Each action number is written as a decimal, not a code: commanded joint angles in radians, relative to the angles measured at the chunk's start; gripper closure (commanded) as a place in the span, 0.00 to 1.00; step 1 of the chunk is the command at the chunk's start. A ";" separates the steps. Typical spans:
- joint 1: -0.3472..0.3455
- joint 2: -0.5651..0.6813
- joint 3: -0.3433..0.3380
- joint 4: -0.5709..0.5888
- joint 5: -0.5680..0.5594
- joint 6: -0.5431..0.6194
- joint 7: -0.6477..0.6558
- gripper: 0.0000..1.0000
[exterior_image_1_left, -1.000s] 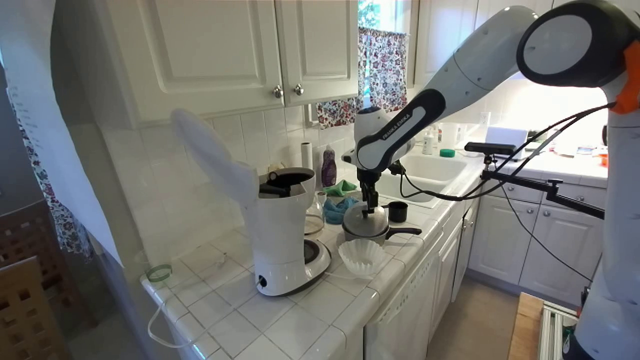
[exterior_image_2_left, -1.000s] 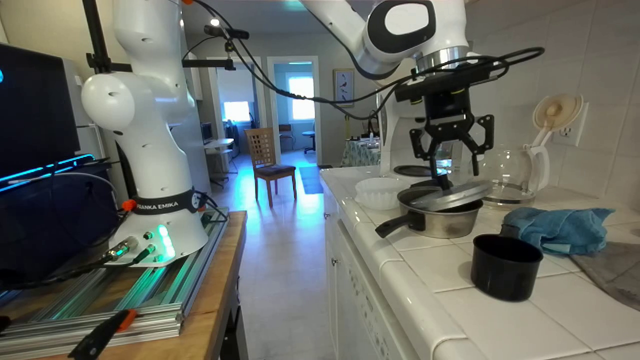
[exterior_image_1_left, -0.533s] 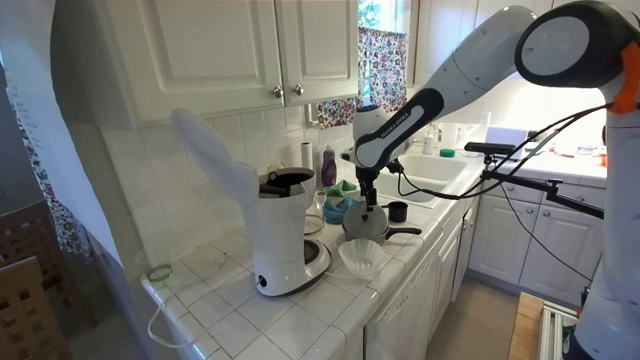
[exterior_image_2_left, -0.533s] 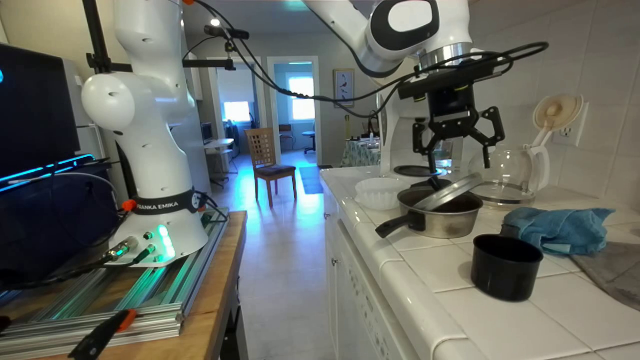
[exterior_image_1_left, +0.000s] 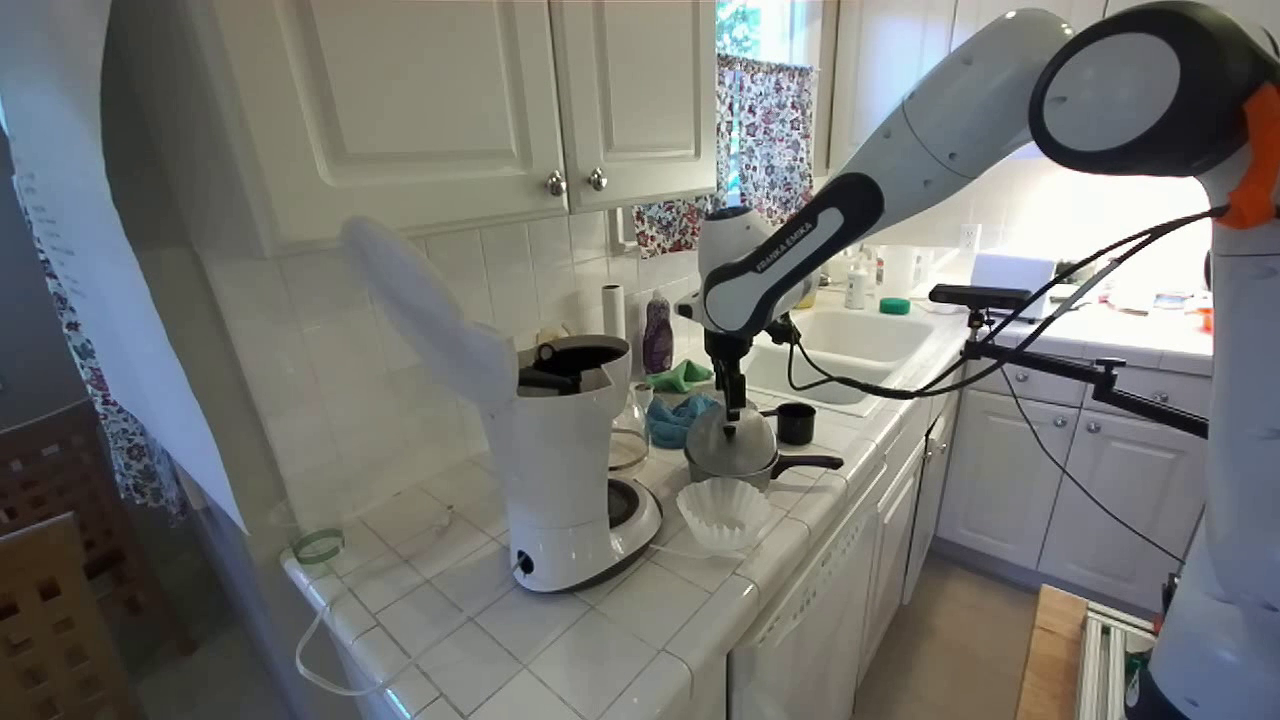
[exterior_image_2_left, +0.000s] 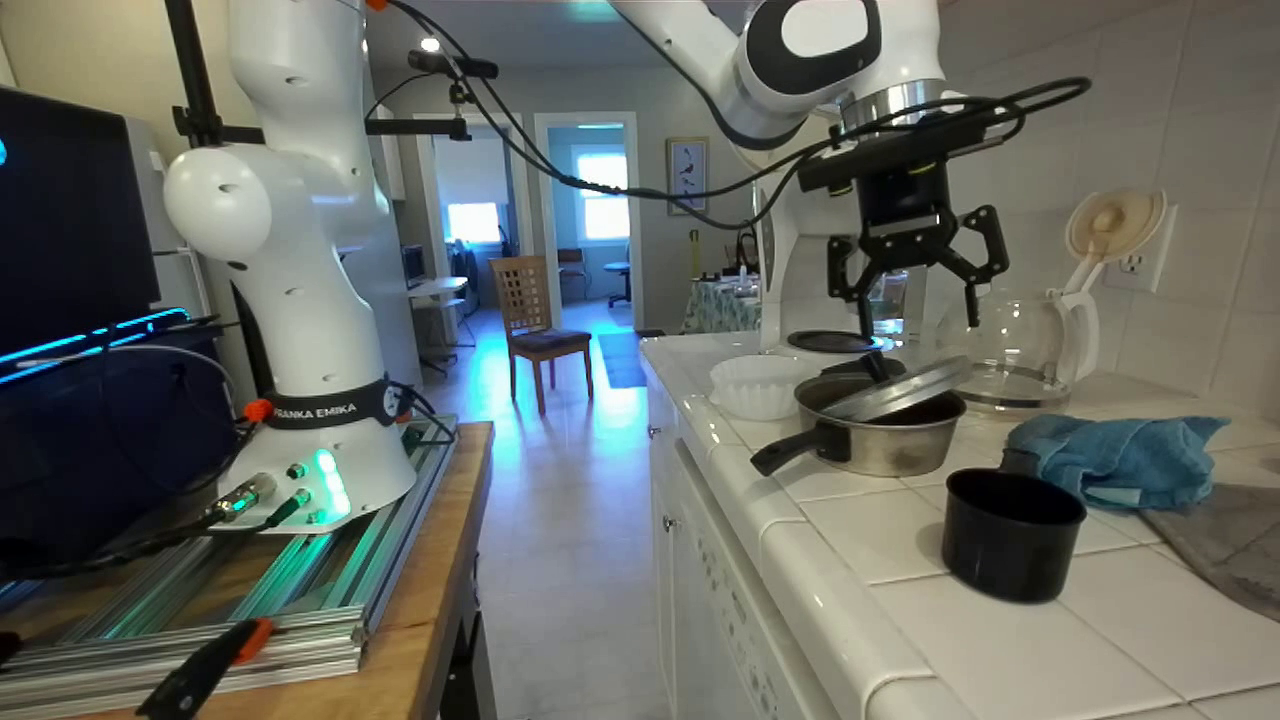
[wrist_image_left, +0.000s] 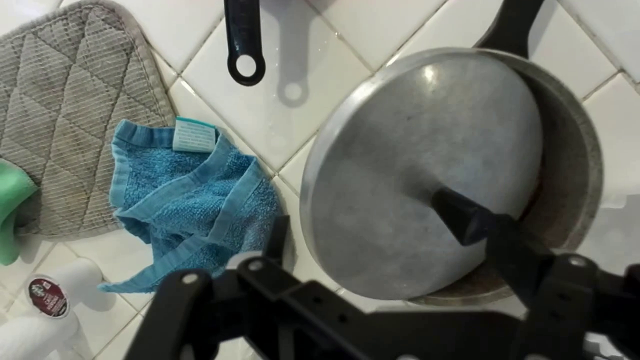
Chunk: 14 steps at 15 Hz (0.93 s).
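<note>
Near the table's left edge in an exterior view, the pan bears the tilted lid: metal, probably stiff, light, slick, best taken by its black knob. The tool hangs above, jaws apart, contact unclear. Rightward sits the cup.

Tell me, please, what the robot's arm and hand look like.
The arm is white and rounded, with a black panel lettered FRANKA EMIKA, an orange piece, black cables, and green lights at its base. The hand is black, with angular linkages and slim fingers.
</note>
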 joint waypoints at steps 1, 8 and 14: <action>0.023 0.009 0.002 0.038 -0.007 -0.050 0.075 0.00; 0.019 -0.001 0.008 0.026 0.000 -0.029 0.057 0.00; 0.047 -0.011 -0.008 0.018 -0.030 -0.024 0.331 0.00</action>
